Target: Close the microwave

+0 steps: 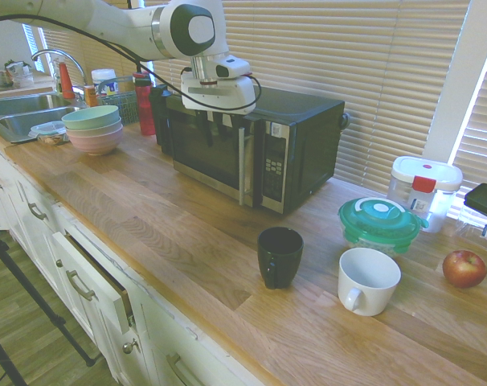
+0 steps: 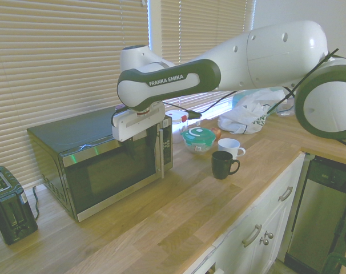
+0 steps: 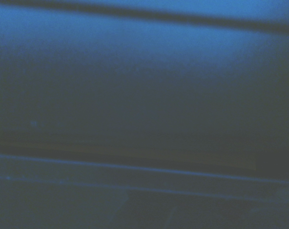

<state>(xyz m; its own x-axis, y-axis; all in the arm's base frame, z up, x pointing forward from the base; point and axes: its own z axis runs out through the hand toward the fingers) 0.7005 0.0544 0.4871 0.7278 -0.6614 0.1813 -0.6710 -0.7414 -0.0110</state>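
The microwave (image 1: 308, 145) sits on the worktop (image 1: 179, 217), its door front just beside and below the hand (image 1: 215, 117), whose fingers are apart, though how wide I cannot tell. It is black, steel-trimmed, with a dark window.

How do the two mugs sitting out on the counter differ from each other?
Colour: the black mug is dark all over, while the white mug is plain white.
Shape: the black mug looks taller and narrower; the white mug looks wider and squatter.
Neighbours: the white mug stands close to the teal-lidded container, the black mug farther from it.
Both stand upright on the wooden countertop, and each has one handle.
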